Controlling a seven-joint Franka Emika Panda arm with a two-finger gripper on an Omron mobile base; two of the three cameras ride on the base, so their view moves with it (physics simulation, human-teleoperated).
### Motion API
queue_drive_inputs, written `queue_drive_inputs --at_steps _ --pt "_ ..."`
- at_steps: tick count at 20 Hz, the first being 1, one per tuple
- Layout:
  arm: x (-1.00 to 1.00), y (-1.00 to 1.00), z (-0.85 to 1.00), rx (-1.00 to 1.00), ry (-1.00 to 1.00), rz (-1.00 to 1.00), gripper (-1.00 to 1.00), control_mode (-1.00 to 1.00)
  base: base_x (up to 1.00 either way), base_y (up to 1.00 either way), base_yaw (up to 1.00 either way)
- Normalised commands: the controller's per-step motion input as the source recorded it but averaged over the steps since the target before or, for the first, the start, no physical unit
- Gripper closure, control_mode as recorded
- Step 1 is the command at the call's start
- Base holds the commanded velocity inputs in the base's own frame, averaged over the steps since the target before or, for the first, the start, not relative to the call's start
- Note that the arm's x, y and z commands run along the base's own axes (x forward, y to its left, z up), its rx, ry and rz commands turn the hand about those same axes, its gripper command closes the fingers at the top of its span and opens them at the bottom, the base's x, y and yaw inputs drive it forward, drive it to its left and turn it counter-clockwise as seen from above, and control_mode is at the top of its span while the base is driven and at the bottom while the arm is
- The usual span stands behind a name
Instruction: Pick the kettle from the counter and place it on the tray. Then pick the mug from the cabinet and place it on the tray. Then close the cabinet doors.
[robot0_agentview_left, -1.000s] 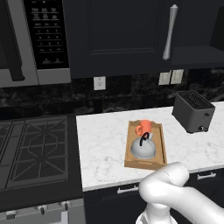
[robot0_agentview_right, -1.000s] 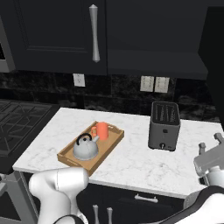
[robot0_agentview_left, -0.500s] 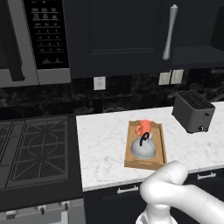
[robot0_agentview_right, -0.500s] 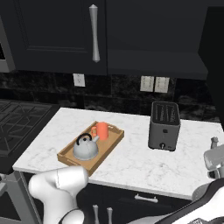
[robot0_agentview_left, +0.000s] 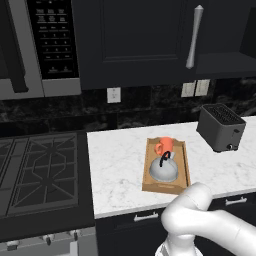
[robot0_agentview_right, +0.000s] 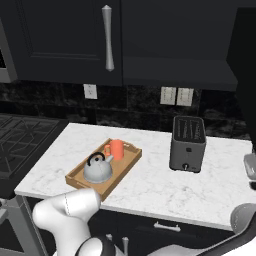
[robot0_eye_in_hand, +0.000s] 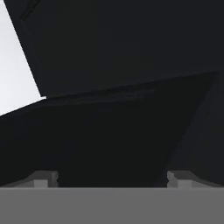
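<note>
On my screens, the kettle (robot0_agentview_right: 97, 170) and the mug (robot0_agentview_right: 116, 149) both sit on the tray (robot0_agentview_right: 124, 166) on the bench (robot0_agentview_right: 150, 182), mug just beside the kettle. The jaws stand wide apart, holding nothing, facing a dark panel in the hand view. One cabinet door (robot0_agentview_right: 65, 40) looks shut; the right one (robot0_agentview_right: 246, 60) seems to stand open. My worry: swinging in blind, I could clip the toaster (robot0_agentview_right: 187, 144) or glance off the door's edge.
</note>
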Motion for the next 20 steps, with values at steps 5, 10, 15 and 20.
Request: queue_drive_inputs --at_steps 5,10,15,20 --pt "0.01 0.46 0.56 -0.26 -0.07 0.00 -1.00 -1.00 0.00 0.00 0.00" --pt "0.13 0.59 0.60 -0.27 -0.01 -0.07 -1.00 -1.00 0.00 0.00 0.00" --pt "0.29 0.60 0.59 -0.22 0.05 -0.12 -1.00 -1.00 0.00 0.00 0.00" --pt "0.37 0.68 0.42 -0.17 0.17 -0.15 -1.00 -1.00 0.00 0.00 0.00"
